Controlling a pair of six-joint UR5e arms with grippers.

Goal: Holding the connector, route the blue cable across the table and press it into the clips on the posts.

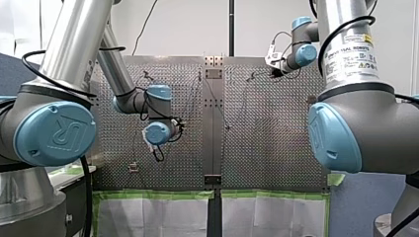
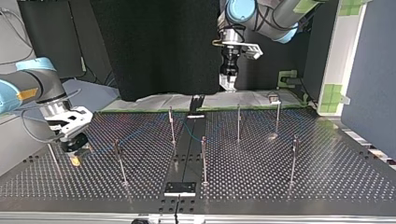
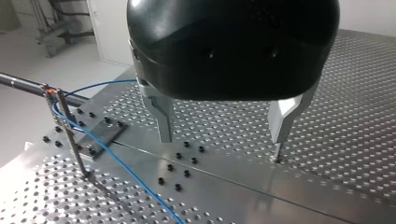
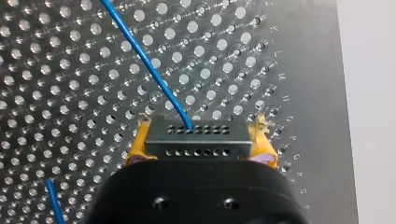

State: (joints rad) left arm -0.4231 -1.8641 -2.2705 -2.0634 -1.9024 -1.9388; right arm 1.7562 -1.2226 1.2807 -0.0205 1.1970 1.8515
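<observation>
My right gripper [image 4: 198,156] has its yellow pads shut on a grey multi-hole connector [image 4: 196,137]. The blue cable [image 4: 144,60] leaves the connector and runs off over the perforated table. In the top view this gripper [image 2: 74,157] hangs low over the plate at the left, beside a thin post [image 2: 119,161]. The cable [image 2: 140,133] trails faintly toward the middle posts. My left gripper [image 3: 222,140] hovers open over the plate's centre strip, its metal fingers [image 3: 163,121] holding nothing. To its side the cable [image 3: 116,161] passes through a clip on a post [image 3: 70,135].
Several thin upright posts stand on the plate, such as one [image 2: 203,158] near the middle and one [image 2: 294,158] at the top view's right. A small black bracket [image 2: 180,188] is bolted near the plate's edge. Green tape [image 1: 158,194] lines that side.
</observation>
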